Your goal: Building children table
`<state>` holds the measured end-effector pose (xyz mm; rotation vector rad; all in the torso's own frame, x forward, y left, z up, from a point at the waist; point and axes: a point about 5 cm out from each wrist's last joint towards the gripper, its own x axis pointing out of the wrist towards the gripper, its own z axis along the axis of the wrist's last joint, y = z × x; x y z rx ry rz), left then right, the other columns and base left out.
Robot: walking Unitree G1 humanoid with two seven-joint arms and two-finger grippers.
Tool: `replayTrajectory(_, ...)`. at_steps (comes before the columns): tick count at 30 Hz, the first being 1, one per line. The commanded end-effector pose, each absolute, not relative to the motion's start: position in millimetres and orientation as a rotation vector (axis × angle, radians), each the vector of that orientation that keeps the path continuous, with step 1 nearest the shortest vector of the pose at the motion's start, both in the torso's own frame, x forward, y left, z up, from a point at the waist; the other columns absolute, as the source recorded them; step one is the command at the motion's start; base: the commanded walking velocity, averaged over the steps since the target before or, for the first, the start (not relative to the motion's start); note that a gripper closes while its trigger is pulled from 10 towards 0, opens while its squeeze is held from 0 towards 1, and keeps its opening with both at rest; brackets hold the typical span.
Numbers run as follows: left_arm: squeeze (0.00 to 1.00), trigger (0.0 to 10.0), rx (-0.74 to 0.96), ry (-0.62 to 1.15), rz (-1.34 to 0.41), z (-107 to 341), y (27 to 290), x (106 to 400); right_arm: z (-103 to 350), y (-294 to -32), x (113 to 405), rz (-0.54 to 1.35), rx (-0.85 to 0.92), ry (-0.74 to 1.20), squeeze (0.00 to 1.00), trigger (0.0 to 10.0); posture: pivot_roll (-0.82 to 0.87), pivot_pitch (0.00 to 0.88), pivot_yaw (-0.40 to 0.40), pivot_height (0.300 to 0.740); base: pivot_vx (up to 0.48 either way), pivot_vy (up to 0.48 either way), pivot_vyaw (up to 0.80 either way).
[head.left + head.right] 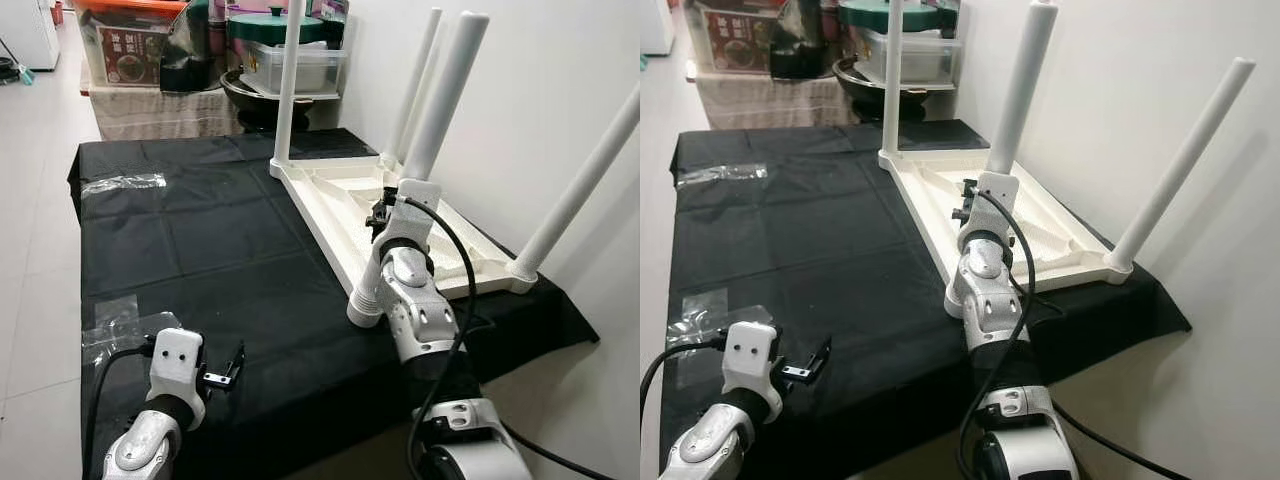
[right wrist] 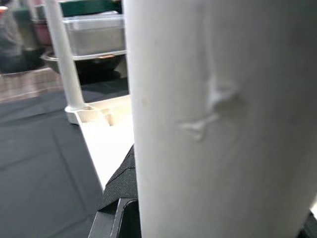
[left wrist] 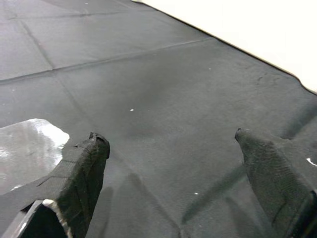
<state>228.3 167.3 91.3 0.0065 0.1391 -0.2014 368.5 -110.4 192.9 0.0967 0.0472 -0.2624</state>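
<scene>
A white children's table [image 1: 340,200] is lying upside down on the black cloth [image 1: 190,250] covering the counter, pushed toward the wall on the robot's right, with its legs pointing up. The right tool [image 1: 382,215] is reaching over the tabletop's underside and closing around a white leg [image 1: 445,100]; in the wrist view the leg [image 2: 223,119] is standing right against one black finger [image 2: 121,186]. The left tool [image 1: 228,368] is hovering low over the cloth near the front edge, fingers [image 3: 81,173] apart and gripping nothing. Clear plastic wrap [image 1: 120,182] is lying on the cloth, and boxes and pots [image 1: 270,50] are crowding the space behind.
</scene>
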Motion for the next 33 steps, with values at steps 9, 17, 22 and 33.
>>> replayTrajectory(9,0.00,10.0,0.008,0.146,-0.204,88,164,228,149,-114,354,-0.506,0.108,0.301,0.00,0.0,0.09,0.000,-0.135,0.740,0.000,0.000,0.00)
replayTrajectory(17,0.00,10.0,0.013,0.149,-0.204,88,166,227,160,-118,354,-0.513,0.131,0.260,0.00,0.0,0.09,0.000,-0.131,0.740,0.000,0.000,0.00)
replayTrajectory(22,0.00,10.0,0.014,0.148,-0.208,88,165,228,168,-118,354,-0.512,0.141,0.239,0.00,0.0,0.08,0.000,-0.125,0.740,0.000,0.000,0.00)
replayTrajectory(33,0.00,10.0,0.019,0.149,-0.216,88,165,229,169,-113,355,-0.443,0.188,0.247,0.00,10.0,0.09,0.000,-0.120,0.740,0.000,0.000,0.00)
